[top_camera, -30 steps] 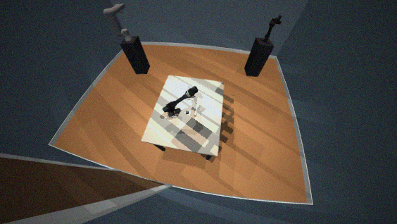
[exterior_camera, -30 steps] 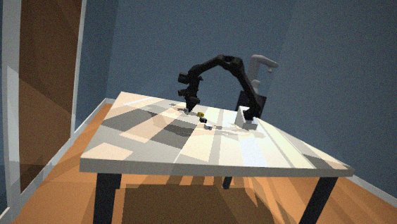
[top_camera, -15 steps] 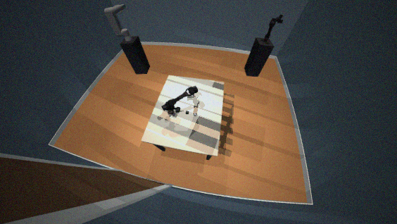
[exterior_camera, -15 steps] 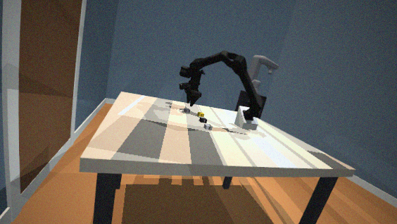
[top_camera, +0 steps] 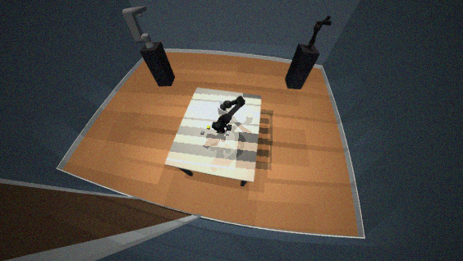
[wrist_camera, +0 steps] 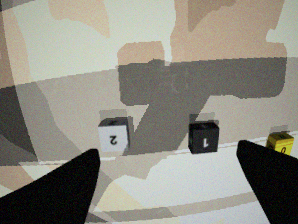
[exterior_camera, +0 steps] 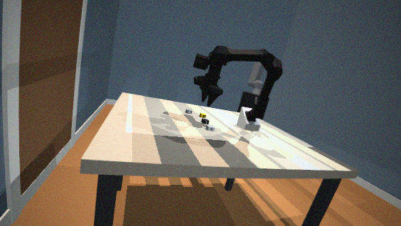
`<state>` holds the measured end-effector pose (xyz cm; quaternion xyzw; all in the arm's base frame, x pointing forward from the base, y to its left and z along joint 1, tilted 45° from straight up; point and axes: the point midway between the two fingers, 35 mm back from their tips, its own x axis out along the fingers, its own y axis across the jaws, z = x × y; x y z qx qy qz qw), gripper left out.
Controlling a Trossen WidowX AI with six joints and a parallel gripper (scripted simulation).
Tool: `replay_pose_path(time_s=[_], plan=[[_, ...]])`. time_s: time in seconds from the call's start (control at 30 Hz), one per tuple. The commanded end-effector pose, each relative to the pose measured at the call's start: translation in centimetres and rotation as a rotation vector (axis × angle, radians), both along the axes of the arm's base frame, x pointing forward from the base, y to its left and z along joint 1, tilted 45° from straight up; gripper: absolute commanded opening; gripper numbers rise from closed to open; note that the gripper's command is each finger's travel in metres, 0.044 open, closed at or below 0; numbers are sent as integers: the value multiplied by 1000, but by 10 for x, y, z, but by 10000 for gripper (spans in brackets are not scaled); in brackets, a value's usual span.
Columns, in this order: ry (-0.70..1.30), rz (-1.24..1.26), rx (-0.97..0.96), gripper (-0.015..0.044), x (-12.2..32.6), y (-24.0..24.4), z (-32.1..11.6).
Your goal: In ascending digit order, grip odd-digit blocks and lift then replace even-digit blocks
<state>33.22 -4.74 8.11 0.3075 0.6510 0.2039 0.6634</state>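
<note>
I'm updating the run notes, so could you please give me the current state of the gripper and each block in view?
gripper: open, holding nothing, raised above the table.
white block: resting on the table, digit 2 showing, untouched.
black block: resting on the table, digit 1 showing, untouched.
yellow block: resting on the table, partly hidden by a finger, digit unreadable.
grey block: resting on the table, apart from the others.

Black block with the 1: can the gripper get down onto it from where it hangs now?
Probably yes. The gripper is open and raised above the table; the black block stands apart from the white block and yellow block.
</note>
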Motion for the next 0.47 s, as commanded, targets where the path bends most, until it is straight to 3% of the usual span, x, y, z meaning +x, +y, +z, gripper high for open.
replay_pose_path(time_s=[0.0,0.2,0.43], plan=[[13,-1,17,400,-22,42,47],[15,6,40,400,-66,93,103],[15,7,41,400,-69,95,105]])
